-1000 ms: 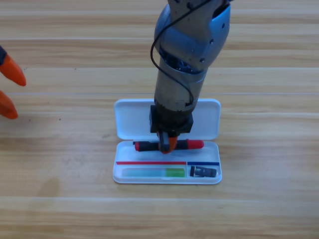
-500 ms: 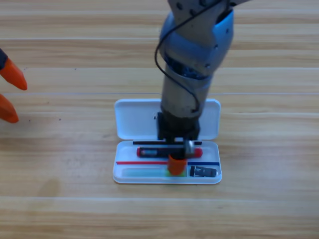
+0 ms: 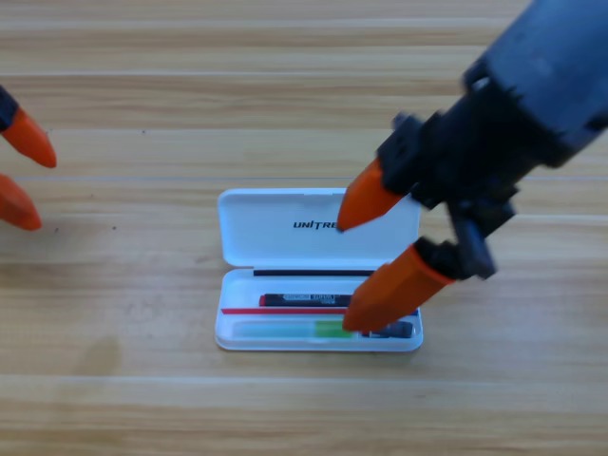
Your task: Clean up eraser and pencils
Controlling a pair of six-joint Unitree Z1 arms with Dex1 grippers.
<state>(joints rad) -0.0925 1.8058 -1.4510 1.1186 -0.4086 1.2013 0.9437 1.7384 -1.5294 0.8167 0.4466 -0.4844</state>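
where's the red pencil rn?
The red pencil lies in the white case's tray, above the green pencil, left of the right end effector.

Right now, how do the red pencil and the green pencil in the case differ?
The red pencil is red with a black printed middle; the green pencil is half pale, half bright green. The red one lies above the case's red line, the green one below it, nearer the front wall. Both lie flat and lengthwise in the open white case, partly hidden by the right gripper.

One fixed camera looks steeply down on the pale wooden plank table [image 3: 142,399] from above. The right arm's orange-jawed black gripper [image 3: 353,272] looms large, close beneath the lens. No second view exists.
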